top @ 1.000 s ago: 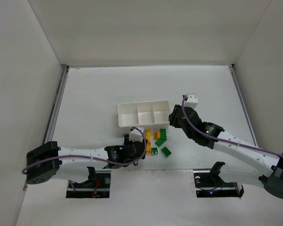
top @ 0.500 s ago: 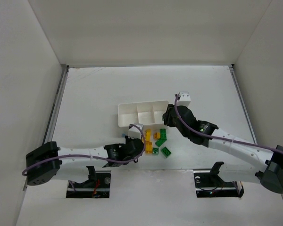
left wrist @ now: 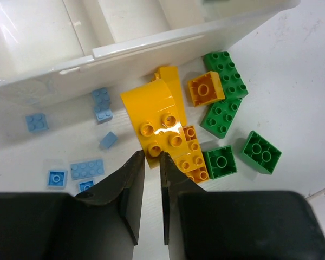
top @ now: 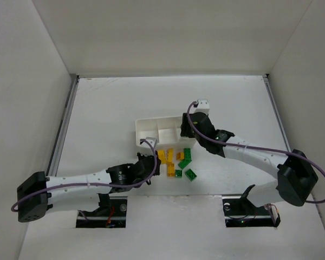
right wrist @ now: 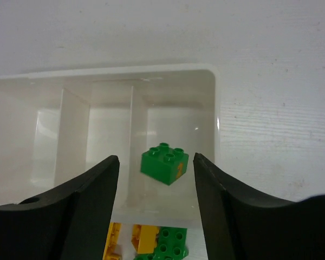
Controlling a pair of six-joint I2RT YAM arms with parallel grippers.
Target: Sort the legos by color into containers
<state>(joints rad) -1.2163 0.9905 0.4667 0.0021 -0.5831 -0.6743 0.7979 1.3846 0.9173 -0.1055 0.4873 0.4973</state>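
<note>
The white tray (top: pixel 146 127) has three compartments; its rim also shows in the right wrist view (right wrist: pixel 173 73). My right gripper (right wrist: pixel 156 158) is open above the right compartment (top: pixel 185 125). A green lego (right wrist: pixel 164 162) with an orange mark lies in that compartment, free of the fingers. My left gripper (left wrist: pixel 152 156) is at the pile (top: pixel 150 161) in front of the tray, shut on the near corner of a large yellow lego (left wrist: pixel 151 114). Green legos (left wrist: pixel 227 73), orange legos (left wrist: pixel 206 89) and light blue legos (left wrist: pixel 86 169) lie on the table.
The tray's left and middle compartments look empty in the right wrist view. The tray's front wall (left wrist: pixel 168 46) stands just beyond the pile. White walls enclose the table on three sides.
My right gripper has swung left from beside the tray to over its right compartment. My left gripper has risen and shifted slightly toward the tray at the pile.
</note>
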